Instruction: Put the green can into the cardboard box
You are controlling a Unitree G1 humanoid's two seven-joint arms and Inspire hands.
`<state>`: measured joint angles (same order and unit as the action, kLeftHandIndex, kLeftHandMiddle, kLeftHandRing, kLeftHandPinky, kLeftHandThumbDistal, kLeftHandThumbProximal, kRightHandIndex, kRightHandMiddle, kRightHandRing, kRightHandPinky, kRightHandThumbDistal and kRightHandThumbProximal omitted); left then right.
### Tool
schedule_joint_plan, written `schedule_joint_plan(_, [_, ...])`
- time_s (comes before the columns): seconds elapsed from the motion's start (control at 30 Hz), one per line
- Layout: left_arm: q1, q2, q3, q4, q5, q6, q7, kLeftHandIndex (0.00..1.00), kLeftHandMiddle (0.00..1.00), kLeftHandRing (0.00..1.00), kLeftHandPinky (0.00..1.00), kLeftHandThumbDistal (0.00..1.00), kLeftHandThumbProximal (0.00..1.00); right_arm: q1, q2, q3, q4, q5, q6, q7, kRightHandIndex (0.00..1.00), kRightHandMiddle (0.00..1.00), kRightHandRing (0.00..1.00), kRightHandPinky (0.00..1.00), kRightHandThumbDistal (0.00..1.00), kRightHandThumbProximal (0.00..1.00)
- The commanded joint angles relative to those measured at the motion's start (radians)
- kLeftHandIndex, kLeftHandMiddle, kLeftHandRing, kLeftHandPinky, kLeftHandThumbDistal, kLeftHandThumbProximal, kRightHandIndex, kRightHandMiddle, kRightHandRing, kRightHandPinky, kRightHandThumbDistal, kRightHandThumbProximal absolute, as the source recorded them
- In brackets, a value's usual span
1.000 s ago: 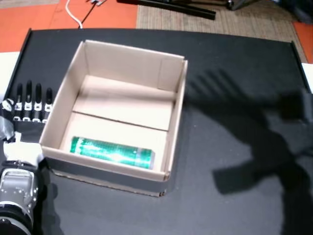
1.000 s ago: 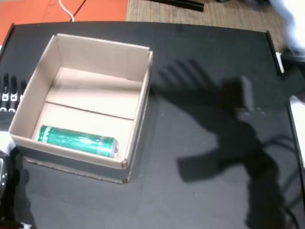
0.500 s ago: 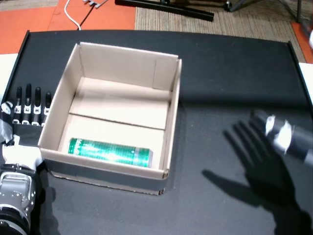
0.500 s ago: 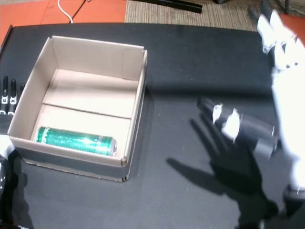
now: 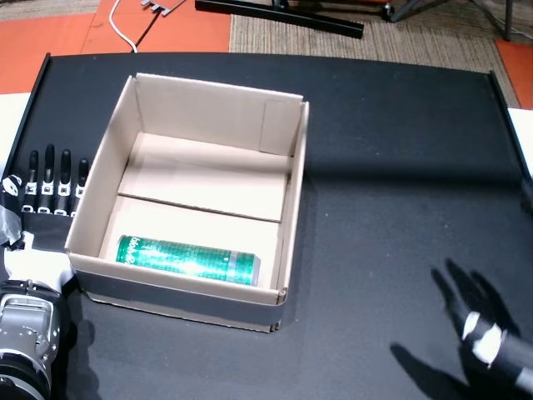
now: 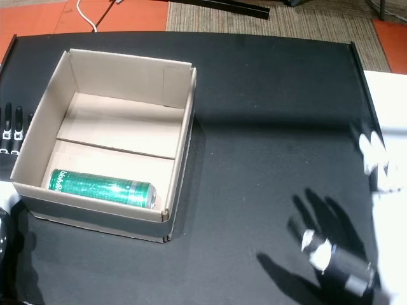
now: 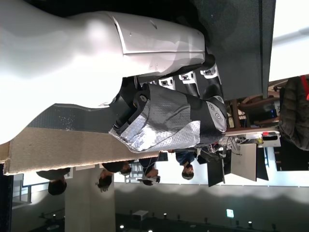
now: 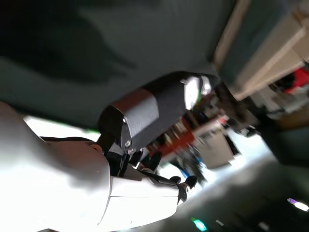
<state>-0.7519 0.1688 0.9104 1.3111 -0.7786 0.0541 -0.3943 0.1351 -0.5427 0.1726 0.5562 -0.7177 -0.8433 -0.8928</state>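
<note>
The green can [image 5: 187,260] [image 6: 102,187] lies on its side inside the cardboard box [image 5: 216,88] [image 6: 127,58], against the near wall. My left hand [image 5: 54,180] [image 6: 11,126] [image 7: 178,111] rests flat on the black table just left of the box, fingers straight and holding nothing. Far from the box, my right hand [image 5: 485,337] [image 6: 331,257] [image 8: 145,116] hovers low over the table's near right part. It is open and holds nothing. The right wrist view is blurred.
The black table [image 5: 391,167] [image 6: 273,101] spreads between the box and my right hand. Beyond its far edge lie orange floor [image 5: 75,29], a white cable [image 5: 125,29] and a rug with a black stand [image 5: 283,12]. People appear far off in the left wrist view.
My right hand has drawn back from the middle right of the table toward the near right corner and dropped lower. The can, the box and my left hand have stayed put.
</note>
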Motion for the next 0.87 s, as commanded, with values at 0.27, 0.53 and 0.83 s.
schedule_joint_plan(0.27, [0.046,0.002,-0.008,0.032,0.02,0.01,0.035,0.53,0.56,0.68,0.81,0.0,0.53,-0.19,0.192,0.171,0.545,-0.155,-0.11,-0.468,0.75,0.83,0.88,0.99,0.99,0.46])
schedule_joint_plan(0.53, [0.044,0.011,-0.009,0.032,0.02,0.014,0.036,0.51,0.53,0.65,0.8,0.0,0.57,-0.235,0.28,0.18,0.619,-0.071,-0.162,-0.451,0.7,0.8,0.86,0.98,0.96,0.52])
schedule_joint_plan(0.83, [0.041,0.016,-0.008,0.033,0.021,0.02,0.036,0.52,0.54,0.64,0.8,0.0,0.55,-0.274,0.269,0.165,0.613,-0.037,-0.415,-0.427,0.67,0.77,0.82,0.91,1.0,0.53])
